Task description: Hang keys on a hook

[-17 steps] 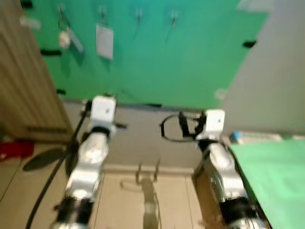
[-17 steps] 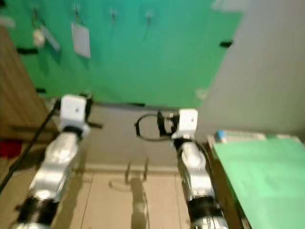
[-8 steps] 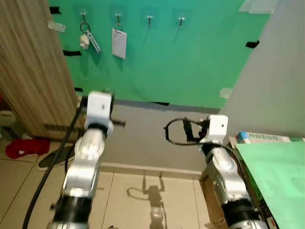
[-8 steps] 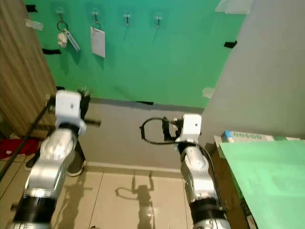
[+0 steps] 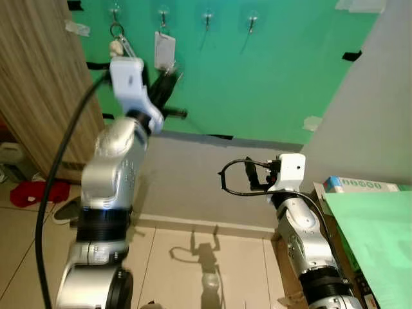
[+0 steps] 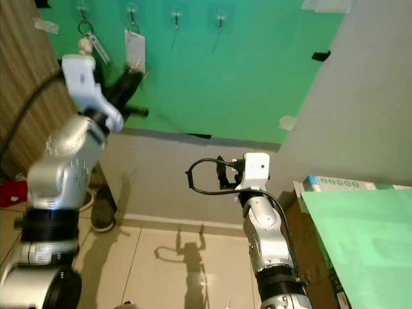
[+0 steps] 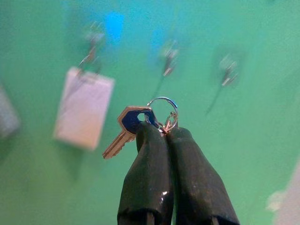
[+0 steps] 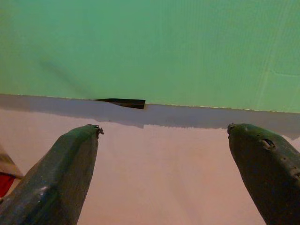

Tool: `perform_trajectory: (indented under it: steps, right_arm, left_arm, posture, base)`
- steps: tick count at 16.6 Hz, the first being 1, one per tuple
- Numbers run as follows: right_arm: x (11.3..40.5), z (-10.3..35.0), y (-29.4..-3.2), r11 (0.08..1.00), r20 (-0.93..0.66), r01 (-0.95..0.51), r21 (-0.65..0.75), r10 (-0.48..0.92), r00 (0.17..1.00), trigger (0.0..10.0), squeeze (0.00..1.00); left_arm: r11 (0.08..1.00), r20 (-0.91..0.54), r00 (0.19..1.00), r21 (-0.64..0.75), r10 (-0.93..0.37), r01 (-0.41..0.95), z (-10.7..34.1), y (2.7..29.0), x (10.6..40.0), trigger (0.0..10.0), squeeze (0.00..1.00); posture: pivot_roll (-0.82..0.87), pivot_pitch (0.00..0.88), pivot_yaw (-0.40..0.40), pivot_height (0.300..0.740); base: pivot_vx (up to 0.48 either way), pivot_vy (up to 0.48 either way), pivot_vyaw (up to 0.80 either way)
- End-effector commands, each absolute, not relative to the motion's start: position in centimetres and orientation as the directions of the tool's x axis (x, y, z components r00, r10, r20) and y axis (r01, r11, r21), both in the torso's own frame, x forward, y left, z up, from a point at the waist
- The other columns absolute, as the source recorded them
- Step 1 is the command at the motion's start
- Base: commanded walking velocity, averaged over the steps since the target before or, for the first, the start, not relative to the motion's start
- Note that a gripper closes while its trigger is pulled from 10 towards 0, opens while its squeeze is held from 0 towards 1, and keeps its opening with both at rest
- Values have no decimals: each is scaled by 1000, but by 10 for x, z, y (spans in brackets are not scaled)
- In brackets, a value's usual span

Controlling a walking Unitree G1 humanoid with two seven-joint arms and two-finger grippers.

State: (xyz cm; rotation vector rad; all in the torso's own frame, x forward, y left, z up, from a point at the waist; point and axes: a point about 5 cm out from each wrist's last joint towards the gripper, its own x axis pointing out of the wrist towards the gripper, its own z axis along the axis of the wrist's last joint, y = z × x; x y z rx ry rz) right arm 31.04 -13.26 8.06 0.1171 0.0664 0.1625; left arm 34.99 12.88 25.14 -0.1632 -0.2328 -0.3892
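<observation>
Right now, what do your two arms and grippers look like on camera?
Both arms are silver metal with black bands, each topped by a white boxy wrist block. The left arm trails a thick black cable; a thinner black one loops beside the right arm. Each gripper, left and right, has two long, rounded black fingers.

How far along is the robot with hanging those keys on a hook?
Done: the left gripper is shut on the keys, pinching them by the ring, and is raised in front of the green wall. In hand: lining the ring up with the row of hooks; two carry a keychain and a white tag. Left: slipping the ring over a free hook and letting go. The right gripper hangs open, idle.
</observation>
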Motion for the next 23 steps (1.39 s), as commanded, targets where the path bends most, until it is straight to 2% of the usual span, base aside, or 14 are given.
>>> perform_trajectory:
  steps: [1,3,5,6,8,10,11,14,17,21,23]
  right_arm:
    - [311,82,-134,980,-50,-162,114,168,984,10000,0]
    - [311,80,-132,979,-58,-174,111,181,982,10000,0]
    - [309,84,-128,977,-31,-196,86,199,980,10000,0]
    - [308,90,-128,978,0,-198,67,198,980,10000,0]
    - [306,100,-134,983,50,-180,42,177,983,10000,0]
    - [306,93,-138,984,17,-176,38,175,984,10000,0]
    - [307,89,-137,982,-5,-186,37,186,982,10000,0]
    - [311,92,-132,977,-1,-211,32,211,978,10000,0]
    - [313,92,-130,975,-1,-221,30,221,975,10000,0]
    - [312,90,-130,974,1,-227,24,227,974,10000,0]
    - [312,90,-129,972,2,-232,24,232,973,10000,0]
  left_arm:
    - [892,271,885,-147,-379,428,257,124,352,10000,0]
    - [897,309,882,-150,-356,415,275,122,367,10000,0]
    - [922,303,887,-60,-348,382,276,129,368,10000,0]
    - [941,288,902,-8,-322,338,263,139,360,10000,0]
    - [962,230,940,-45,-253,270,222,160,329,10000,0]
    - [979,173,967,-55,-186,198,197,164,317,10000,0]
    - [987,144,978,-38,-148,155,186,162,313,10000,0]
    - [988,115,981,6,-154,155,169,150,305,10000,0]
    - [992,72,989,32,-126,124,152,152,300,10000,0]
    - [994,75,993,58,-94,90,150,153,300,10000,0]
    - [981,104,981,119,-166,154,160,142,303,10000,0]
  posture:
    - [88,0,-58,740]
    - [91,0,-61,740]
    - [68,0,-44,740]
    - [60,0,-38,740]
    - [68,0,-46,740]
    - [93,0,-60,740]
    - [103,0,-66,740]
    - [120,0,-79,740]
    - [124,0,-85,740]
    - [117,0,-84,740]
    - [115,0,-81,740]
  base:
    - [0,0,0]
    - [0,0,0]
    - [0,0,0]
    - [0,0,0]
    - [0,0,0]
    - [0,0,-400]
    - [0,0,-800]
    - [0,0,-800]
    - [0,0,-800]
    - [0,480,-800]
    - [0,480,0]
